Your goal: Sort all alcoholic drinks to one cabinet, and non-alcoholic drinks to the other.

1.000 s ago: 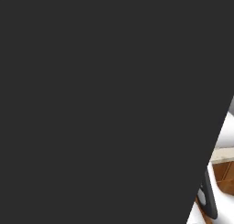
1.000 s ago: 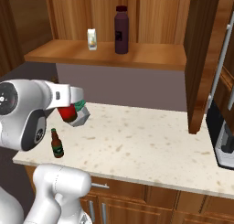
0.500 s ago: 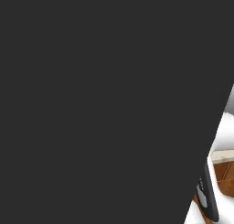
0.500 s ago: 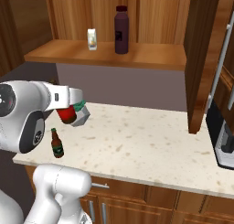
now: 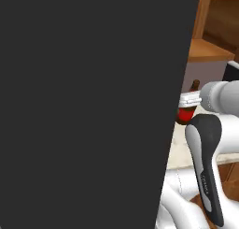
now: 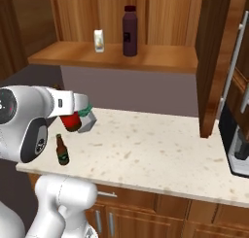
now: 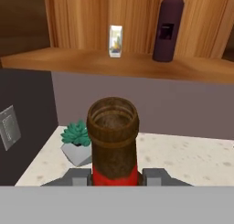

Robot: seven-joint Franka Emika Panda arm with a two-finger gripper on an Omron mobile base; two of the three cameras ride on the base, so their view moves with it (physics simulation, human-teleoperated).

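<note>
My gripper (image 6: 73, 119) is shut on a brown bottle with a red label (image 7: 113, 141), held a little above the counter's left end. Its open neck rises between my fingers (image 7: 75, 176) in the hand view. The same bottle (image 5: 186, 113) shows beside the dark panel in the left base view. A beer bottle with a green label (image 6: 62, 150) stands on the counter (image 6: 155, 154) below the gripper. On the open cabinet shelf (image 6: 160, 59) stand the white carton (image 6: 99, 40) and the dark purple bottle (image 6: 129, 24). From the hand I see the carton (image 7: 115, 41) and the purple bottle (image 7: 169, 26) straight ahead.
A small potted plant (image 6: 87, 116) sits on the counter just behind the gripper, as the plant (image 7: 77, 143) also appears in the hand view. A cabinet side panel (image 6: 214, 62) hangs at the right. A dark panel (image 5: 88, 106) blocks the left.
In the left base view the dark panel's edge has slid left, uncovering the arm and held bottle. In the right base view the gripper with the bottle has barely moved.
</note>
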